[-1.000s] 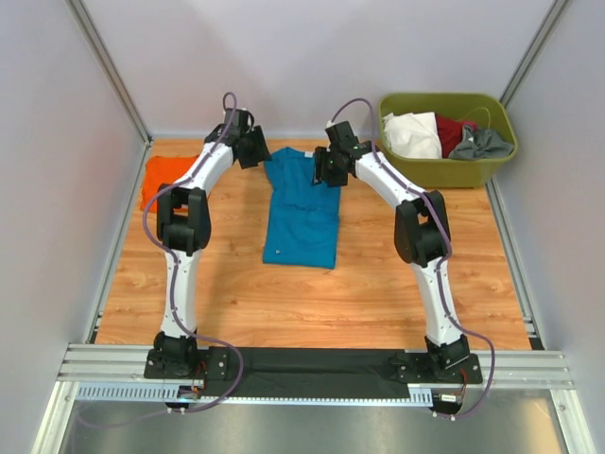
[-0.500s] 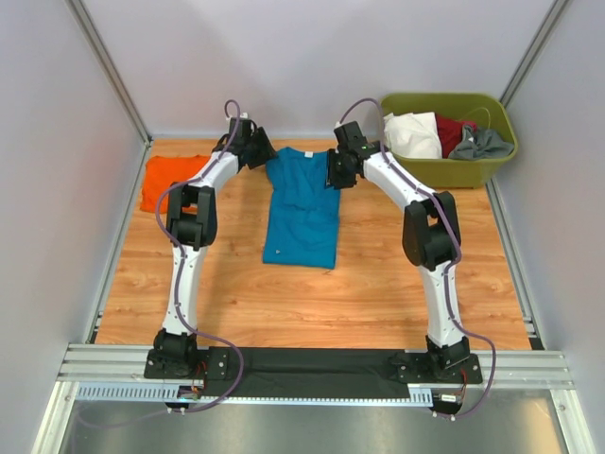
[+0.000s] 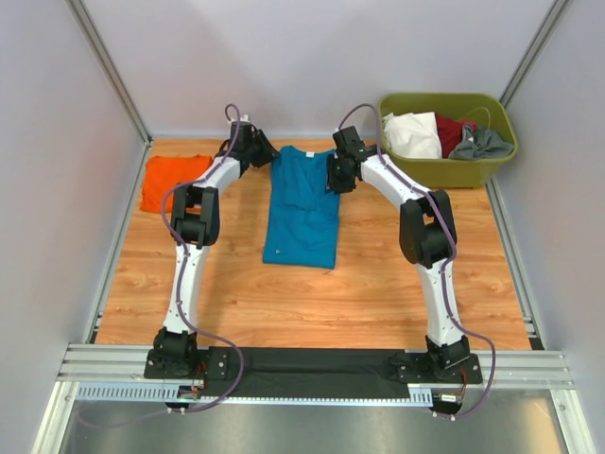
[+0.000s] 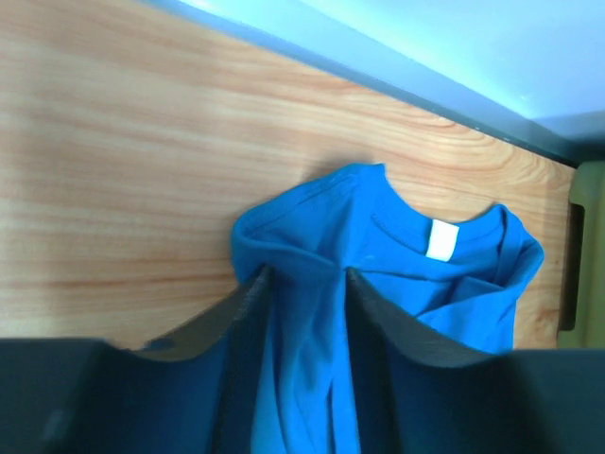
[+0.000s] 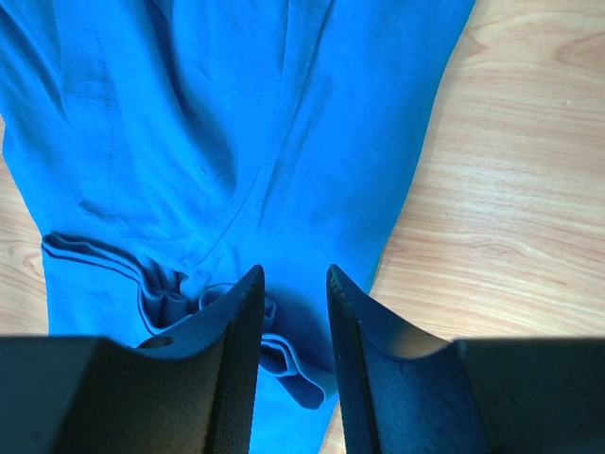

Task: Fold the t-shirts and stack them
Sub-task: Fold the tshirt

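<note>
The teal-blue V-neck t-shirt (image 3: 301,213) lies lengthwise in the middle of the wooden table, collar toward the far wall. My left gripper (image 3: 261,151) is at its far left shoulder. In the left wrist view the shirt (image 4: 378,246) is bunched between the narrowly set jaws of the gripper (image 4: 307,274), which is closing on it. My right gripper (image 3: 337,174) is at the right shoulder. In the right wrist view it (image 5: 295,270) stands slightly open over flat cloth (image 5: 236,113), beside a rumpled sleeve. The orange t-shirt (image 3: 170,180) lies folded at the far left.
An olive-green tub (image 3: 444,172) holding white, red and grey cloth stands at the far right corner. Grey walls close the table at the back and on both sides. Bare wood (image 3: 312,303) lies between the shirt and the arm bases.
Both grippers have narrowed their jaws at the top of the teal shirt. The collar lies much as before and the shirt is about as long as it was.
</note>
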Motion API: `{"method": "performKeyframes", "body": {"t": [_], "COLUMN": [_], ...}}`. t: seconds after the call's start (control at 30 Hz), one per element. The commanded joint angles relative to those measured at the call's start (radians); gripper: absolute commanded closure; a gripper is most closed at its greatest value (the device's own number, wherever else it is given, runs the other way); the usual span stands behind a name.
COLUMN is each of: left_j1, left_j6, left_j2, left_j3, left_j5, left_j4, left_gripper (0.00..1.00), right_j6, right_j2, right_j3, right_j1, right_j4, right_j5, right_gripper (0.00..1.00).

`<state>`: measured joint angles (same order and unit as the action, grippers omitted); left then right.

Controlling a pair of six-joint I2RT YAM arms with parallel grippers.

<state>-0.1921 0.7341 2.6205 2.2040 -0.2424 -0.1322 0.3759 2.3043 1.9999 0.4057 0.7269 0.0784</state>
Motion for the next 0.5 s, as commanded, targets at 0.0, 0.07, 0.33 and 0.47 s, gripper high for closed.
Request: {"method": "performKeyframes", "body": {"t": [0.0, 0.07, 0.33, 0.47], "left_j1": [-0.015, -0.018, -0.040, -0.050], "left_j6": [-0.028, -0.029, -0.029, -0.015], "left_j2": [-0.103, -0.119, -0.146, -0.143], "left_j3": [-0.064, -0.082, -0.087, -0.086], "left_j5": [0.021, 0.028, 0.029, 0.032], "left_j4": [0.109, 0.126, 0.126, 0.128], "left_gripper": [0.61, 0.65, 0.66, 0.68], "right_j6": [-0.011, -0.003, 0.006, 0.006], "right_j2": [0.012, 0.017, 0.027, 0.033], "right_j3": [0.017, 0.016, 0.016, 0.011], "right_j1": [-0.005, -0.005, -0.005, -0.005], "right_j4": [-0.024, -0.026, -0.032, -0.032], "right_j5": [-0.005, -0.002, 0.009, 0.009], "right_gripper": [0.66, 0.66, 0.66, 0.66]}}
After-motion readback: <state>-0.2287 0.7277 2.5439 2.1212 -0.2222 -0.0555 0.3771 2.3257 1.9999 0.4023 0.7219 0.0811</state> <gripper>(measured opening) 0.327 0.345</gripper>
